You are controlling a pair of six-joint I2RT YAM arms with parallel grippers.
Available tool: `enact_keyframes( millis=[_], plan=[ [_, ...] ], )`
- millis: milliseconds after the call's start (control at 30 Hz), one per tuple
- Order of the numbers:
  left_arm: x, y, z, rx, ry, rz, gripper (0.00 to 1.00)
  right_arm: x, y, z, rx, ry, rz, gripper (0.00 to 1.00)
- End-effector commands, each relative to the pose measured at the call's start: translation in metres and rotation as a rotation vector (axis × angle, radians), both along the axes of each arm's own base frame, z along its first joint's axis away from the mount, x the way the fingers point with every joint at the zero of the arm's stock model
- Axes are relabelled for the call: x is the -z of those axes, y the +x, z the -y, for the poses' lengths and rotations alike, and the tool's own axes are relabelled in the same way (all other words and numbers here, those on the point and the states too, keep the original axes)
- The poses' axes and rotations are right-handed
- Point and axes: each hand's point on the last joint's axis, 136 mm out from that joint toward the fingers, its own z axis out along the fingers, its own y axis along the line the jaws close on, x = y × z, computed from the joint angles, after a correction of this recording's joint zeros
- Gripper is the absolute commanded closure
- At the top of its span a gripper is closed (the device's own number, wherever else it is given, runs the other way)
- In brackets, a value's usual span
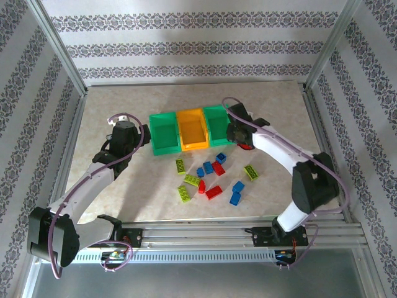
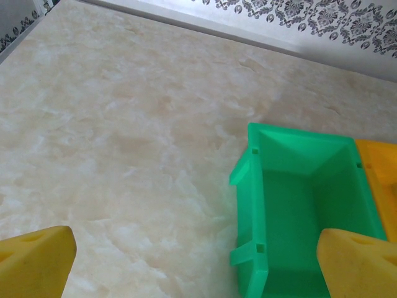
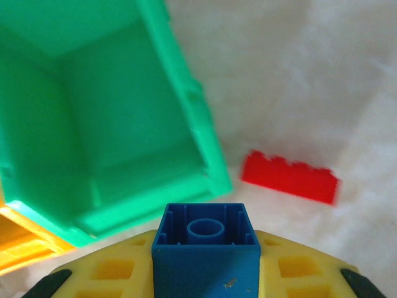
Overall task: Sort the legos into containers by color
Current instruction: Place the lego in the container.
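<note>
Three joined containers stand mid-table: a green bin (image 1: 164,133), an orange bin (image 1: 192,129) and a second green bin (image 1: 216,124). My right gripper (image 1: 236,133) hovers at the right green bin's near right corner. In the right wrist view this gripper (image 3: 206,267) is shut on a blue lego (image 3: 206,239), hollow underside up, just short of the empty green bin (image 3: 105,112). A red lego (image 3: 289,177) lies beside that bin. My left gripper (image 1: 139,138) is open beside the left green bin (image 2: 298,205), its yellow fingers (image 2: 34,261) wide apart and empty.
Loose legos lie scattered in front of the bins: yellow-green ones (image 1: 180,166), blue ones (image 1: 238,185) and red ones (image 1: 213,192). The orange bin's edge (image 2: 378,174) shows past the left green bin. Metal frame rails (image 1: 248,233) bound the table on all sides.
</note>
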Motion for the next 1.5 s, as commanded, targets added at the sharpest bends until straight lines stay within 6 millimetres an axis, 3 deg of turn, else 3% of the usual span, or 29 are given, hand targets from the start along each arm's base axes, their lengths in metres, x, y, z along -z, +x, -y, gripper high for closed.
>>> enact_keyframes(
  millis=[0,167,500,667,833,1200,1467],
  plan=[
    [-0.006,-0.002,-0.001,-0.007,-0.009,0.033,0.00,-0.004,0.018,-0.019,-0.081,-0.072,0.017,0.84],
    [-0.007,-0.006,-0.005,-0.014,0.000,0.033,0.00,-0.003,0.045,-0.039,-0.136,-0.141,0.022,0.84],
    [-0.004,-0.012,-0.008,-0.016,0.004,0.027,0.00,0.015,0.066,-0.036,-0.128,-0.209,-0.021,0.80],
    [-0.003,-0.011,-0.006,-0.007,-0.006,0.027,0.00,0.027,0.065,-0.036,-0.116,-0.190,-0.049,0.74],
    [-0.004,-0.010,-0.006,-0.007,-0.003,0.025,0.00,0.026,0.064,-0.036,-0.118,-0.185,-0.047,0.62],
    [-0.004,-0.010,-0.006,-0.006,-0.004,0.025,0.00,0.000,0.058,-0.033,-0.108,-0.153,0.002,0.55],
    [-0.005,-0.009,-0.003,0.007,-0.012,0.027,0.00,-0.021,0.034,-0.024,-0.080,-0.113,0.043,0.51]
  ],
)
